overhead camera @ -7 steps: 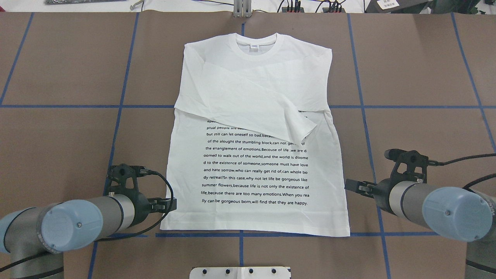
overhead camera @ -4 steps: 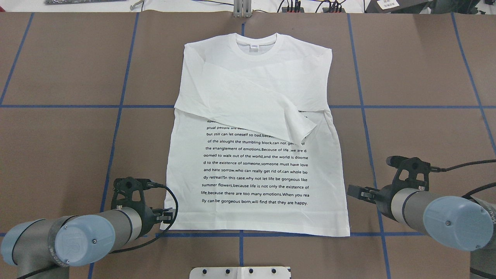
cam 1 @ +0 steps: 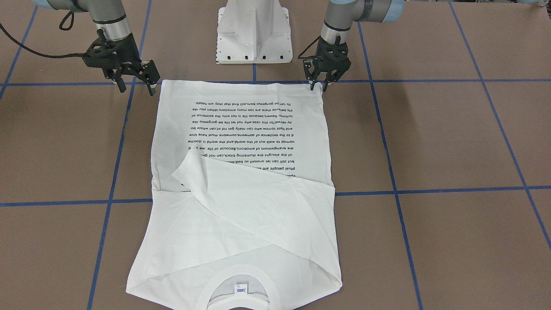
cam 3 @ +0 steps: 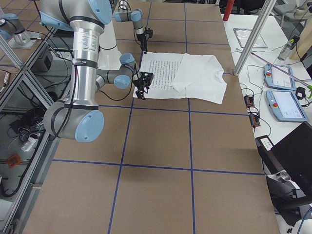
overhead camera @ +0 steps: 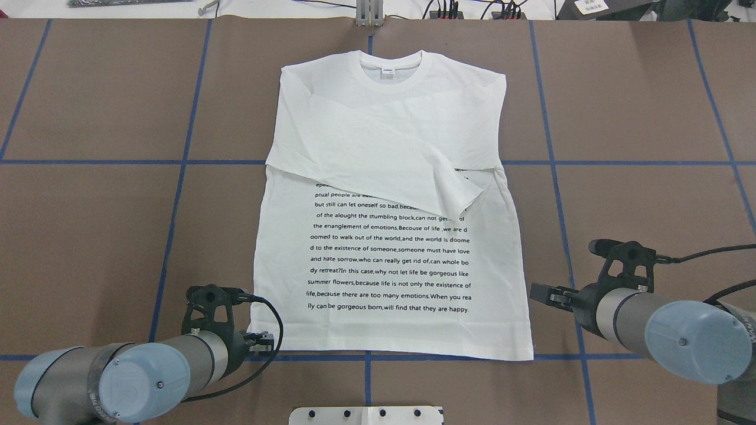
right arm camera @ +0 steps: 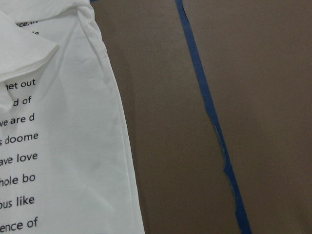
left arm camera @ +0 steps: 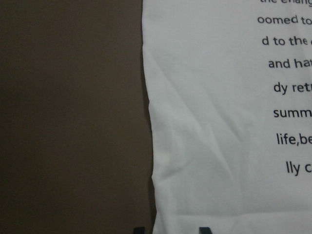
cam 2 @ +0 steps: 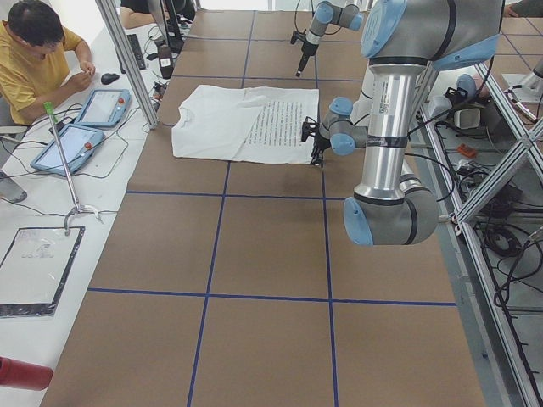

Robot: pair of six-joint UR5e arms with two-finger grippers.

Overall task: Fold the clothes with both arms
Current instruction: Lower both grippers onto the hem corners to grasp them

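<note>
The T-shirt (overhead camera: 390, 265) lay flat, printed face up, at the middle of the bench (overhead camera: 88, 224). Its neck (overhead camera: 390, 74) pointed to the far edge and its hem ran along a blue tape line (overhead camera: 366, 378) near the robot's edge. Both sleeves (overhead camera: 384, 171) were already crossed over the chest, so I judged the side folds done and the hem-to-neck fold next.

That would explain the arms' places, one at each hem corner. The left gripper (cam 1: 319, 86) stood low at its corner; in its wrist view two dark fingertips (left arm camera: 209, 230) showed apart with white cloth between them, so it was closing and not yet pinching. The right gripper (cam 1: 137, 90) hung spread wide just beside the other corner, apart from the cloth and holding nothing.

The thin cotton would probably sag if only one corner were lifted, hence the matched pair.

No box or basket showed; the bench itself carried the shirt, with the white pedestal base (cam 1: 254, 38) at the robot's edge.
</note>
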